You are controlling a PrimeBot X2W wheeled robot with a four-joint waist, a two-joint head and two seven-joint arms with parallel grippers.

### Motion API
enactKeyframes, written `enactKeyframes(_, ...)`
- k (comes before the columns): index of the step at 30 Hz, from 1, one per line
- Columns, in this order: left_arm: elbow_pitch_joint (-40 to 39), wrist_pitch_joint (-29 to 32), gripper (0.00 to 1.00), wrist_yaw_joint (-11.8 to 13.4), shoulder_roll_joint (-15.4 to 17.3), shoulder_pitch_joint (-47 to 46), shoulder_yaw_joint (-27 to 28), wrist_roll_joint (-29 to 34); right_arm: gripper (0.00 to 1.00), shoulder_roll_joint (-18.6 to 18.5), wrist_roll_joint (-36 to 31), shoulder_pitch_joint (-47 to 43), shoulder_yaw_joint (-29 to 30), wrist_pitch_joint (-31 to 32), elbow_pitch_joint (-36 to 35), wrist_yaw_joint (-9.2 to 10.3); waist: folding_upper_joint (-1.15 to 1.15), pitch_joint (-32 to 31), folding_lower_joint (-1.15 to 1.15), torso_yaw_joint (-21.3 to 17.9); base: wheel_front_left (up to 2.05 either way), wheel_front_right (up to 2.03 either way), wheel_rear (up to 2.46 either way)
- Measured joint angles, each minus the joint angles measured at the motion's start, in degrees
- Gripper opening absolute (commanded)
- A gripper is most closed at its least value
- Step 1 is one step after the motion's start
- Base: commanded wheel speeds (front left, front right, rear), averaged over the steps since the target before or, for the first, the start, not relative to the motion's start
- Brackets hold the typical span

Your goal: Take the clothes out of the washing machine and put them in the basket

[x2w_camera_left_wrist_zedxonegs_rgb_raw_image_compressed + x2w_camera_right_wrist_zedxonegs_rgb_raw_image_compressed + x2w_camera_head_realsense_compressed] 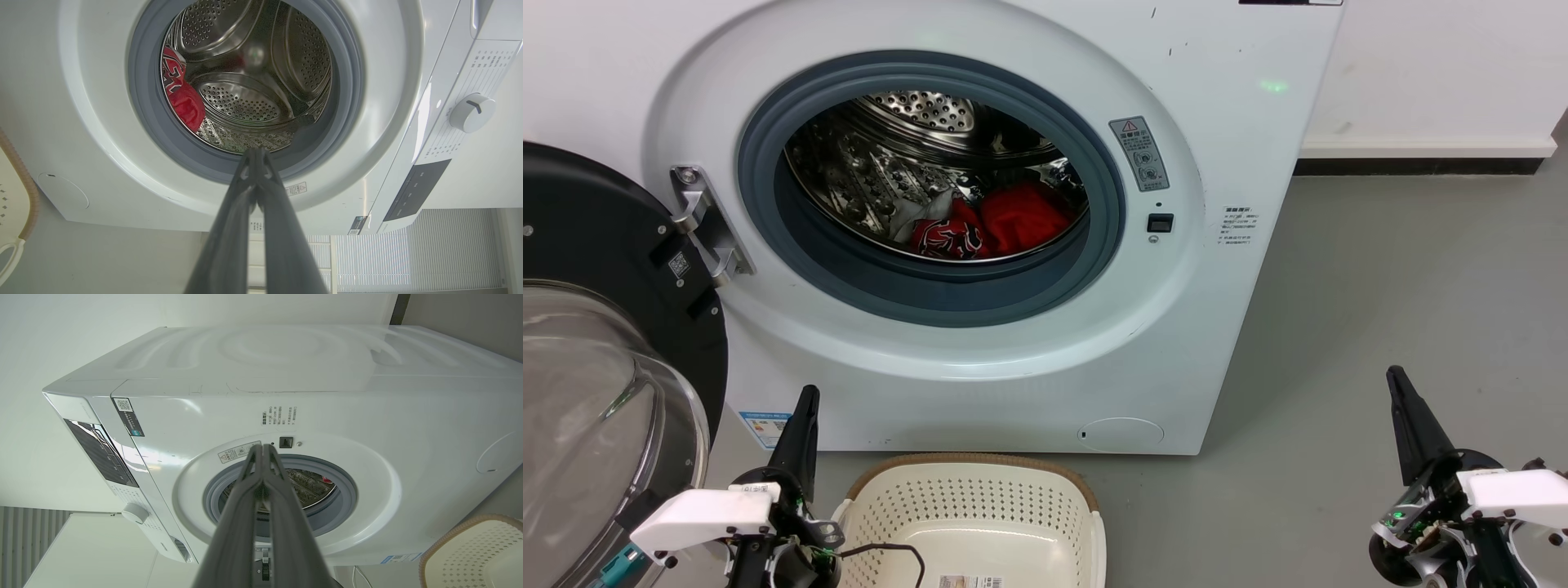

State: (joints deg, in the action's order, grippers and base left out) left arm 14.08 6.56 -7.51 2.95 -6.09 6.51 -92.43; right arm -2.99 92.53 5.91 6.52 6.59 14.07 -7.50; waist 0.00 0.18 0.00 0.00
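Your left gripper (805,406) sits at the lower left of the head view, just beside the far-left corner of the basket (980,500). Its two dark fingers are pressed together to one point with nothing between them. In the left wrist view those tips meet in line with the grey door ring (931,304). Your right gripper (1396,385) stands at the lower right over the bare grey floor (1380,278), well apart from the basket. Its fingers are likewise closed tip to tip and hold nothing. The clothes (992,224) lie together low in the steel drum (915,114) of the washing machine (1013,384), toward its front. The jersey (946,238), with black-and-white markings, is on the left, touching the plain red garment (1023,214) on the right. The door (600,245) hangs wide open at the left of the machine, its glass bowl facing you. The basket rests on the floor right before the machine, below the opening, with a label (970,581) on its bottom.
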Motion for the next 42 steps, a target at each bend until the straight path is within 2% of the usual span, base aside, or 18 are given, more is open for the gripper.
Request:
enactKeyframes(28,0.0,0.0,0.0,0.0,0.0,0.0,0.0,0.0,0.0,0.0,0.0,0.0,0.0,0.0,0.0,0.0,0.0,0.0,0.0,0.0,0.0,0.0,0.0)
enactKeyframes(29,0.0,0.0,1.0,0.0,0.0,0.0,0.0,0.0,1.0,0.0,0.0,0.0,0.0,0.0,0.0,0.0,0.0,0.0,0.0,0.0,0.0,0.0,0.0)
enactKeyframes(35,2.7,-0.2,1.0,0.0,-0.2,2.8,-0.4,0.0,1.0,0.1,0.0,-2.6,-0.2,-0.3,2.6,0.01,0.0,0.0,0.0,0.0,0.0,0.0,0.0)
enactKeyframes(42,1.7,-2.3,1.0,0.0,-0.2,3.5,-0.7,0.8,1.0,0.1,-1.9,-3.0,-0.7,-2.2,2.4,0.01,0.0,-0.2,0.0,-0.2,0.0,0.0,0.0)
